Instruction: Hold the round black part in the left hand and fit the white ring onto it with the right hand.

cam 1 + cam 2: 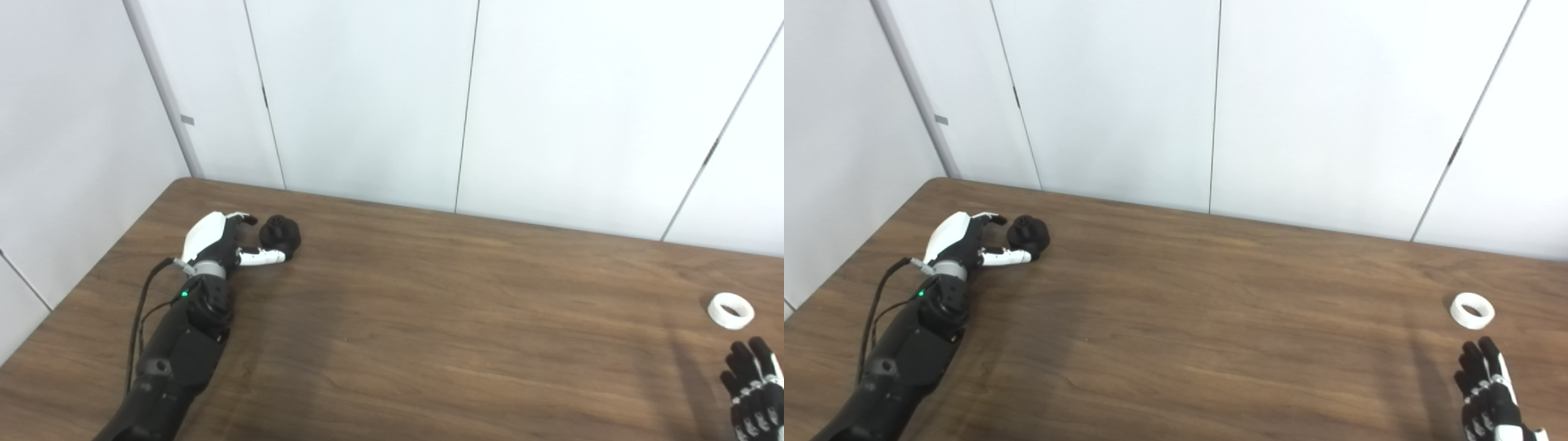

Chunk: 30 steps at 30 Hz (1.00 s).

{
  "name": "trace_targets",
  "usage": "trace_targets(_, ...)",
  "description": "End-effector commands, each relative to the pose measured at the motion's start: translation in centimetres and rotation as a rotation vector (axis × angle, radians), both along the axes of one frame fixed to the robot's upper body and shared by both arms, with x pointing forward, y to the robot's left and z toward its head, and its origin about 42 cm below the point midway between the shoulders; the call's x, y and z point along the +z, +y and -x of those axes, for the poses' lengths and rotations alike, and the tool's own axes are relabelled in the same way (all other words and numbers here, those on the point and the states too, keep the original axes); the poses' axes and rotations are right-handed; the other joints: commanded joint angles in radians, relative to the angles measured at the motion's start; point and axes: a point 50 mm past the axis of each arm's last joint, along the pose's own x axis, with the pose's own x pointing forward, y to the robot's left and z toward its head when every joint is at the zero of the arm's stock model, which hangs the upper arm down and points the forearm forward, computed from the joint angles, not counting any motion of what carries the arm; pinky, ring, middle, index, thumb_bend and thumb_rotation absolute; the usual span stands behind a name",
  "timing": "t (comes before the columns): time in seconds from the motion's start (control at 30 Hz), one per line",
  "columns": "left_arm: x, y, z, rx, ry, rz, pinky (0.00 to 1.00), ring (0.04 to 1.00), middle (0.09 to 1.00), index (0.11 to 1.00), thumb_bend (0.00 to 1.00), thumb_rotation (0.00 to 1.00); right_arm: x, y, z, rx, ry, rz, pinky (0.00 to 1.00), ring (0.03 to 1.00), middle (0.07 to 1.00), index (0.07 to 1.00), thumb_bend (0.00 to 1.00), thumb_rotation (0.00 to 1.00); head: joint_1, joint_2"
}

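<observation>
The round black part (280, 234) lies on the brown table near its far left corner. My left hand (222, 242) is right beside it, open, with the thumb (263, 258) stretched along the part's near side and the fingers curled over its left; no firm hold shows. The white ring (731, 310) lies flat near the table's right edge. My right hand (754, 392) hovers just in front of the ring at the lower right corner, fingers pointing up and apart, holding nothing.
The wooden table (429, 318) ends at white wall panels close behind it. Its left edge runs diagonally past my left forearm (177, 355), where a black cable loops beside the arm.
</observation>
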Motion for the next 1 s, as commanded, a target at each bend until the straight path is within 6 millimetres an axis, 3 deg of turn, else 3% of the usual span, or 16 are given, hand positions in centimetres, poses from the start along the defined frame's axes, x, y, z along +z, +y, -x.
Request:
trace_targets(0.0,3.5,1.0,-1.7,-0.015,-0.092,-0.044,1.00,0.990,0.937,0.813,1.00,0.38,-3.9,0.7,2.5,-0.033,0.138,-0.056,1.00,0.975,0.973,0.998,0.51,1.00,0.001,0.000)
trace_targets(0.4,3.7,0.5,-3.1,-0.019,-0.051,-0.013,1.00,1.000,0.944,0.824,1.00,0.38,-3.9,0.8,2.5,-0.037,0.142,-0.060,1.00,0.975,0.964,0.989,0.52,1.00,-0.007,-0.001)
trace_targets(0.97,3.6,0.0,-3.1,-0.027,-0.056,-0.001,1.00,0.990,0.920,0.786,0.97,0.31,-4.0,0.8,2.6,-0.041,0.145,-0.057,1.00,0.971,0.961,0.988,0.54,1.00,-0.011,0.002)
